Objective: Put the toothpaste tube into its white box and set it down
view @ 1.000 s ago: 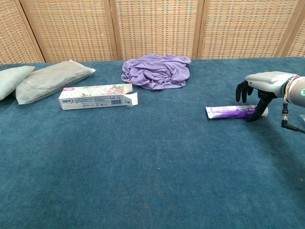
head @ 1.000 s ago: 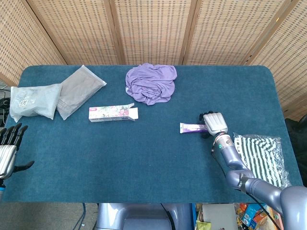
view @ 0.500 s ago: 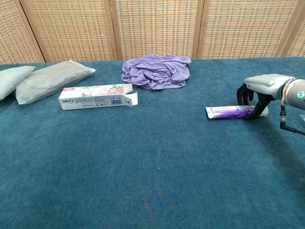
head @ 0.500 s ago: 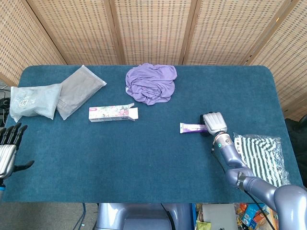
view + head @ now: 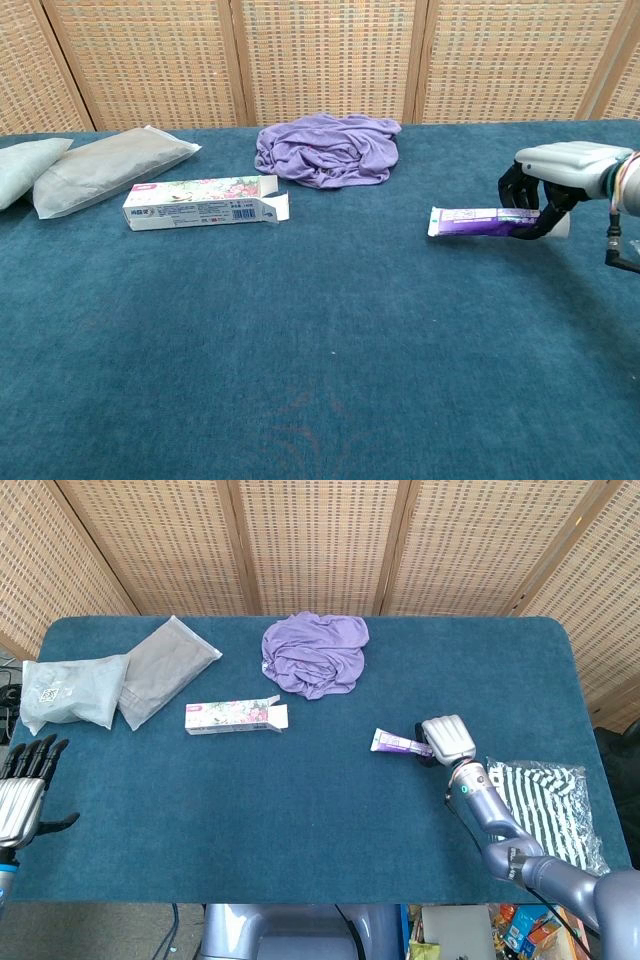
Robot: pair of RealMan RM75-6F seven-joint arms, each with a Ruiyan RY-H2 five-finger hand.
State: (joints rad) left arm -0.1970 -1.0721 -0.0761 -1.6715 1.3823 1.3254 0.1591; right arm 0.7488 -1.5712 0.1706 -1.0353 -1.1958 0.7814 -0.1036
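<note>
Right hand (image 5: pixel 545 185) clamped on cap end of purple toothpaste tube (image 5: pixel 480 221), near right edge of bench (image 5: pixel 300 380). Tube lifted clear, long axis left-right, crimped end pointing left toward white box (image 5: pixel 205 202). Left hand (image 5: pixel 22 790) apart, empty.

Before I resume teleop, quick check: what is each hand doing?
Left hand: open, fingers spread, holding nothing.
Right hand: grips the toothpaste tube, lifted off the table.

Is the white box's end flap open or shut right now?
Open. The white box lies flat on the table, and its right-end flaps stick out, folded away from the mouth.
</note>
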